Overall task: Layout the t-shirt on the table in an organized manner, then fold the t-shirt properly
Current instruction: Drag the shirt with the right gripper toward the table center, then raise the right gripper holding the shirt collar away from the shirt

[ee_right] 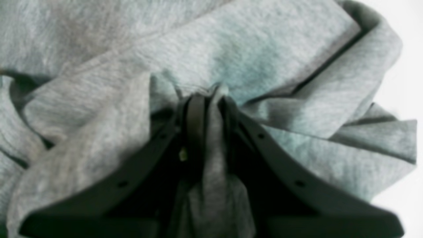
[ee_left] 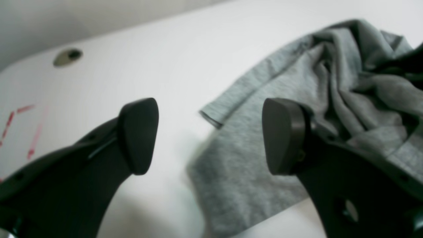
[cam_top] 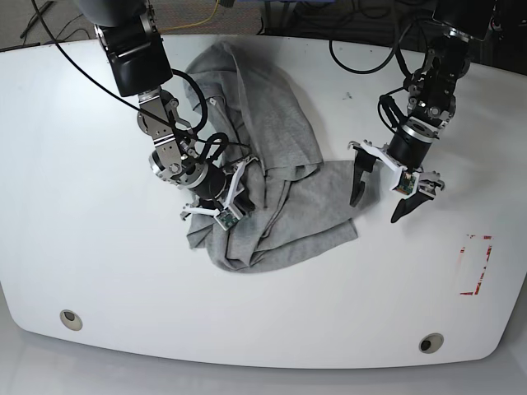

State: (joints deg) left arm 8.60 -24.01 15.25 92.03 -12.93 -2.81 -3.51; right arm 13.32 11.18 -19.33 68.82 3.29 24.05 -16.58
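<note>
My right gripper (ee_right: 208, 99) is pinching a fold of the t-shirt (ee_right: 231, 59) between its nearly closed jaws, the grey cloth bunching up around the fingertips and running down between them. My left gripper (ee_left: 211, 135) is hanging with its jaws spread wide and nothing between them, well above the table (ee_left: 172, 59), with one fingertip (ee_left: 284, 135) over the edge of the shirt and the other over bare white surface. In the base view the t-shirt (cam_top: 272, 164) is lying crumpled in a heap near the middle of the table (cam_top: 82, 247), stretching from about 12 o'clock down toward 6 o'clock. My right gripper (cam_top: 216, 207) is sitting on the heap's 8 o'clock side, and my left gripper (cam_top: 383, 193) is hovering just beside its 3 o'clock edge. Farther out, a red outline (cam_top: 475, 265) is showing toward 4 o'clock, and two round holes (cam_top: 71, 318) are sitting along the near edge at 7 and 5 o'clock.
</note>
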